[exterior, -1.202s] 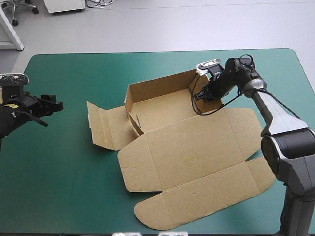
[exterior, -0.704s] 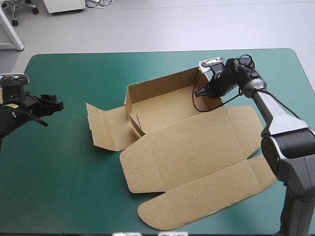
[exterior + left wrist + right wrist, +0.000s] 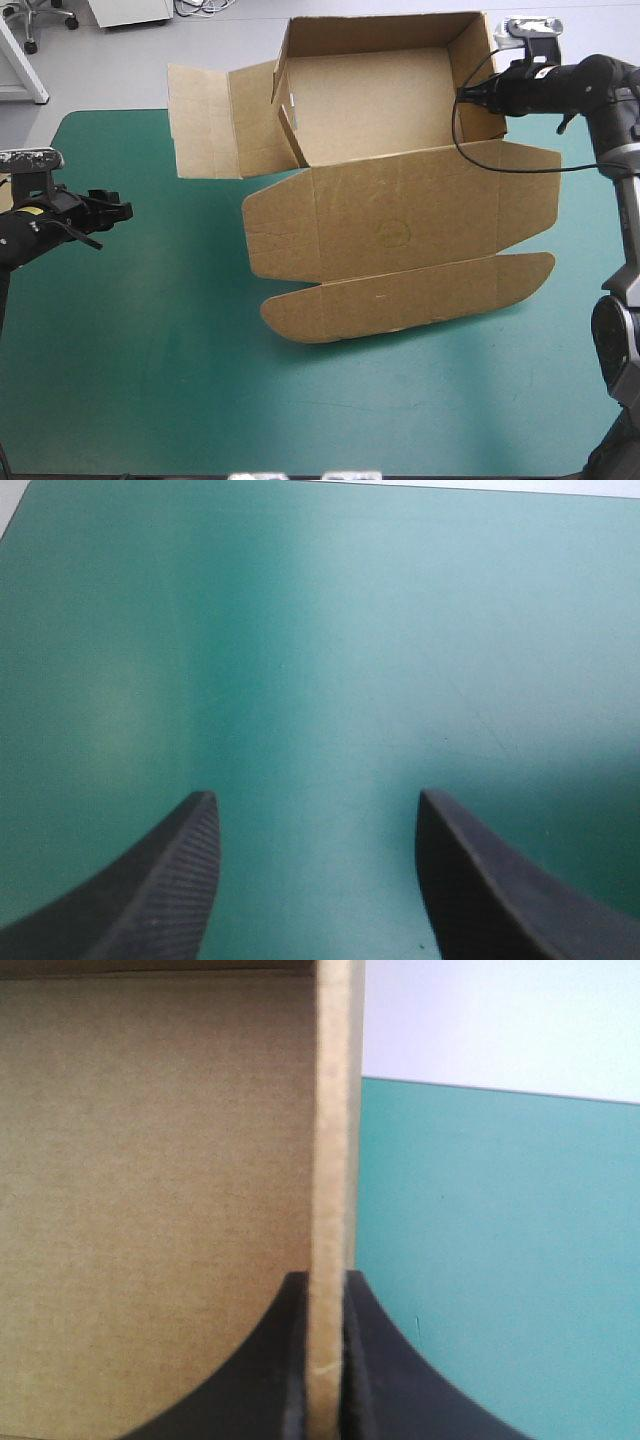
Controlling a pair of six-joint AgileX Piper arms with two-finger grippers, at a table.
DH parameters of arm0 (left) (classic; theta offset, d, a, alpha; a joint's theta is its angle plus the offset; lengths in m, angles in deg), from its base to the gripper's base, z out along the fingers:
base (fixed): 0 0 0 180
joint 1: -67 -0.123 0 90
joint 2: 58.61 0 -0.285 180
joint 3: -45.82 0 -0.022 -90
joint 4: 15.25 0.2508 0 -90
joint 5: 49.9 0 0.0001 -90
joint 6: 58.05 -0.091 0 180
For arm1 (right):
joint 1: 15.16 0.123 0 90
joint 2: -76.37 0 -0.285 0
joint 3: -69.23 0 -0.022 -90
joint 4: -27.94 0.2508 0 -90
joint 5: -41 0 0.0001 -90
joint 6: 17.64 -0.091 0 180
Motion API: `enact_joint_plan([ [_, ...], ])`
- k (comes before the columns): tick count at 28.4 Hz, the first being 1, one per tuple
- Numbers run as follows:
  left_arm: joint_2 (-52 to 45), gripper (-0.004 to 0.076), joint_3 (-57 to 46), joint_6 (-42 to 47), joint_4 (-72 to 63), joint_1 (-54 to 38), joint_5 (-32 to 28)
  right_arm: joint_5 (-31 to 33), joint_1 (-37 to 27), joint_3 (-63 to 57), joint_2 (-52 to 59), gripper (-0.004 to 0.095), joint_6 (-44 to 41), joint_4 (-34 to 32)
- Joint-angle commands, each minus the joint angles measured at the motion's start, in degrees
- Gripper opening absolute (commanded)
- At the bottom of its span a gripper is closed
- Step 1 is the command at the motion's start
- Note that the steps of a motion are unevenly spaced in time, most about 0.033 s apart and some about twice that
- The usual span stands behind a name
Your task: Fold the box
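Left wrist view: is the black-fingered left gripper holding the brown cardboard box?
No, the left gripper stands open over the teal-green table cover, with no board between its fingers.

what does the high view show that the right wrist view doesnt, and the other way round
Only the high view: the whole box, lifted, its lid and flaps hanging open, and the left claw far off near the table's left edge. Only the right wrist view: the wall's cut edge end-on between the black fingers. Both: the right claw shut on the box's wall, with the teal-green cover beyond.
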Motion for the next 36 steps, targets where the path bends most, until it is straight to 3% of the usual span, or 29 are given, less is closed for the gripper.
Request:
enact_joint_plan([
  [1, 1.6, 0.0419, 1.6, 0.2, -2.9, 0.3, -4.5, 0.9, -1.6, 7.1, 4.0, -0.0015, 0.3, 5.3],
  [6, 7.5, 0.0419, 1.6, -6.1, -12.6, 0.3, -4.4, 4.2, -1.6, 12.3, 4.0, -0.0015, 0.8, 8.7],
  [10, 11.2, 0.0419, 1.6, -19.2, -31.5, 0.3, -1.7, 6.9, -1.6, 12.9, 4.0, -0.0015, 0.8, 8.6],
  [18, 17.5, 0.0419, 1.6, -34.5, -58.9, 0.3, 13.9, 9.6, -1.4, 12.9, 4.0, -0.0015, 0.7, 8.9],
  [22, 20.2, 0.0419, 1.9, -36.6, -66.9, 0.4, 21.8, 9.5, -1.4, 12.9, 4.0, -0.0015, 0.7, 9.2],
  [28, 21.6, 0.0419, 4.1, -36.9, -72.0, 3.3, 28.9, 9.6, -1.4, 12.9, 4.0, -0.0015, 1.0, 8.8],
  [36, 21.6, 0.0419, 11.5, -35.5, -74.8, 11.3, 32.1, 9.6, -1.4, 12.9, 4.0, -0.0015, 1.0, 8.2],
])
